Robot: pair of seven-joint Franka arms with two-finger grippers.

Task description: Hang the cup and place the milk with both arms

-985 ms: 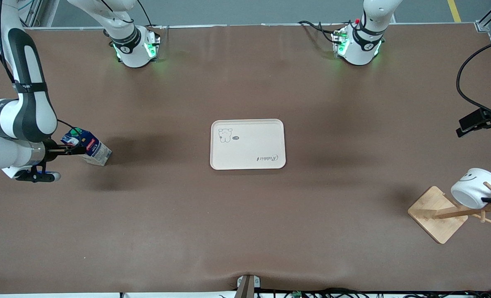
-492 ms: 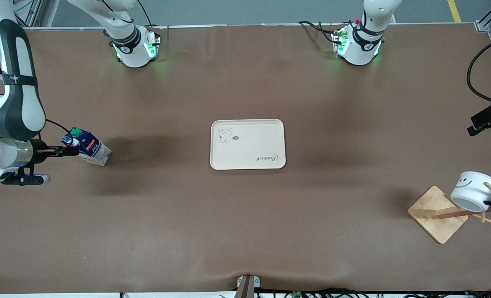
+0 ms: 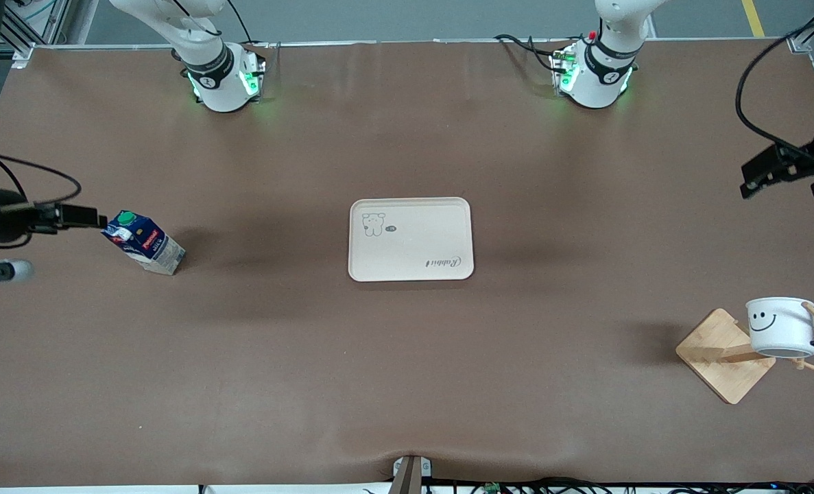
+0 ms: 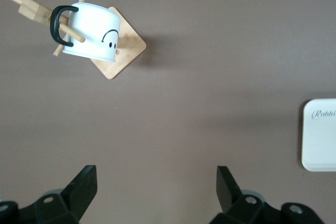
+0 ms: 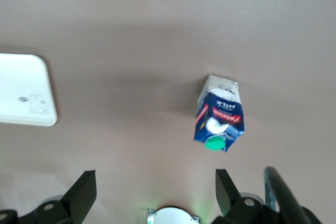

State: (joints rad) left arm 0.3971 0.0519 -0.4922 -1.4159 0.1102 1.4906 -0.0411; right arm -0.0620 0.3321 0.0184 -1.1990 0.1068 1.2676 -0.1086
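Cream rectangular tray [image 3: 411, 239], printed "Rabbit", mid-surface. Dark blue milk carton [image 3: 143, 243] stands toward right arm's end; right tool [image 3: 81, 217] released beside it. White smiley mug [image 3: 782, 326] hangs on wooden rack [image 3: 724, 355]; left tool [image 3: 767, 169] released.

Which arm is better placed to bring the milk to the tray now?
The right arm. Its open claw is beside the milk at its end of the table. The left claw, also open, is near the rack where the cup hangs, much farther away than the tray.

Front camera looks down from high across the table [image 3: 407, 384]; both wrist cameras face downward, sharing the tray [image 3: 411, 239]
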